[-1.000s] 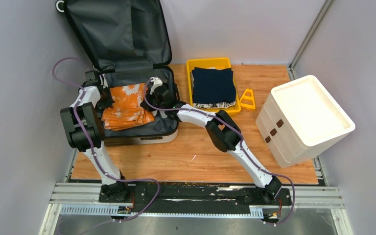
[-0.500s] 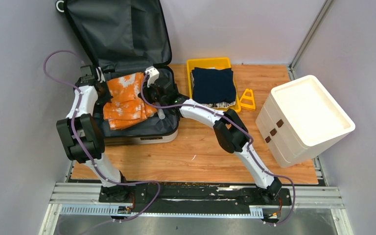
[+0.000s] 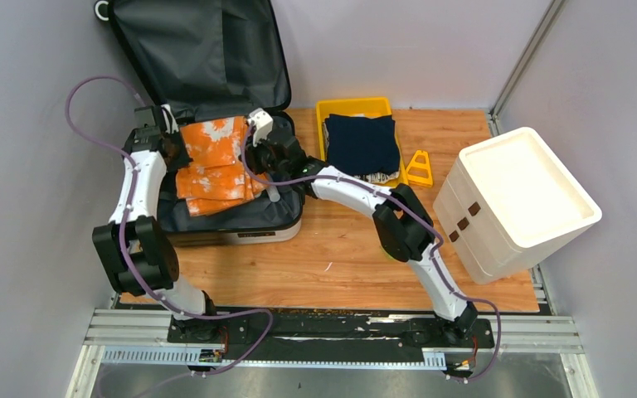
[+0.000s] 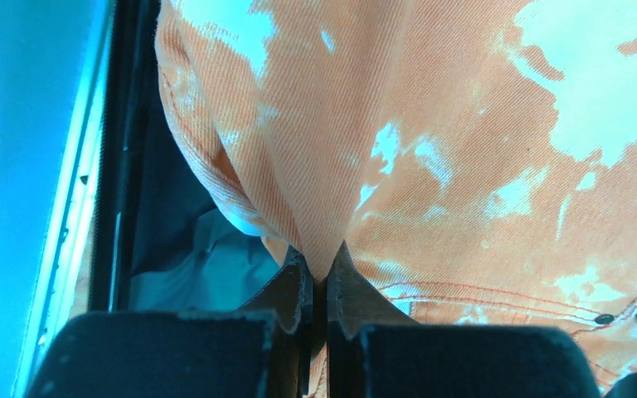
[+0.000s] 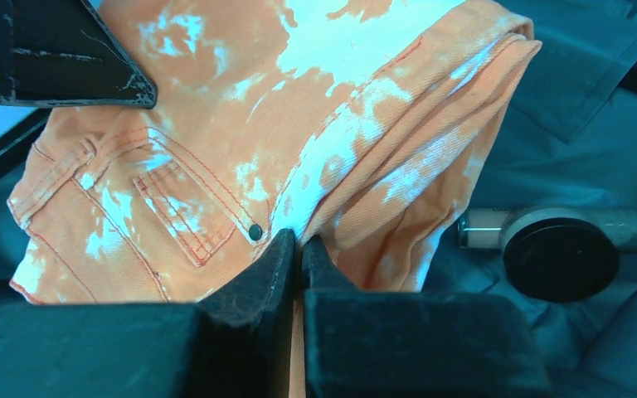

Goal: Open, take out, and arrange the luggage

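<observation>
The open luggage shows a dark grey lining and a white lower shell edge, and the garment in it is orange twill blotched with white, bleach-like patches and stitched in darker orange thread. The tray is bright yellow with a plain navy cloth in it, the triangular frame is yellow, and the box is cream-white with small brown tabs. The table is warm orange-brown wood grain, the left arm and right arm are white and black with purple cables, and the walls are pale grey.
</observation>
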`<state>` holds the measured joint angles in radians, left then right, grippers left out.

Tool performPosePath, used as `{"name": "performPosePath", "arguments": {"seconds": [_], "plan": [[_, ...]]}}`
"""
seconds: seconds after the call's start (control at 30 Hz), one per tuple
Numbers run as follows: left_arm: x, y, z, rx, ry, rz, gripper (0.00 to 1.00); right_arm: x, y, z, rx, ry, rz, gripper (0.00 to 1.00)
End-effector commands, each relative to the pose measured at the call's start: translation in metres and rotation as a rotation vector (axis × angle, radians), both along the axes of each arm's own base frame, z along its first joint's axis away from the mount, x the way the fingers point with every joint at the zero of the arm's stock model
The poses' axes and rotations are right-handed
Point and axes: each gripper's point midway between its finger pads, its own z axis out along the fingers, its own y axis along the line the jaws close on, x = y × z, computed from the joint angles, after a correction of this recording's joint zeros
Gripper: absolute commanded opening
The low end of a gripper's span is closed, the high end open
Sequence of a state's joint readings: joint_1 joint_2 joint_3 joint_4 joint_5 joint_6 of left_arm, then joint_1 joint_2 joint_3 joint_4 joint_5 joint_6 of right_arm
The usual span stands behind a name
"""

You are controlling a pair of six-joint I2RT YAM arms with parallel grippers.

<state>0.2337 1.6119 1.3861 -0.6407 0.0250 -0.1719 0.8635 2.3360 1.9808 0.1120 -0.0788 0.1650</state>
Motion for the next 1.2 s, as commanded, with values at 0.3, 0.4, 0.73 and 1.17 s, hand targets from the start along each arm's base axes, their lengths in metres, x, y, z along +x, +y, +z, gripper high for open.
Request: {"name": "performPosePath", "arguments": {"seconds": [0.3,0.4,0.73,1.17], "plan": [[-0.006,-0.026,0.125,0.02,-0.336,-0.045,0.0,-0.039,-0.043,0.184,0.21,-0.263,0.025,0.0],[-0.006,-0.046,0.146,-0.012,-0.38,-0.093,0.0,-0.044,-0.055,0.196,0.172,-0.276,0.018,0.0],[0.011,-0.144,0.184,-0.108,-0.499,-0.24,0.0,-0.04,-0.146,0.202,0.112,-0.268,-0.066,0.0],[0.083,-0.301,0.138,-0.221,-0.475,-0.397,0.0,0.012,-0.316,0.15,-0.006,-0.231,-0.318,0.0]]}}
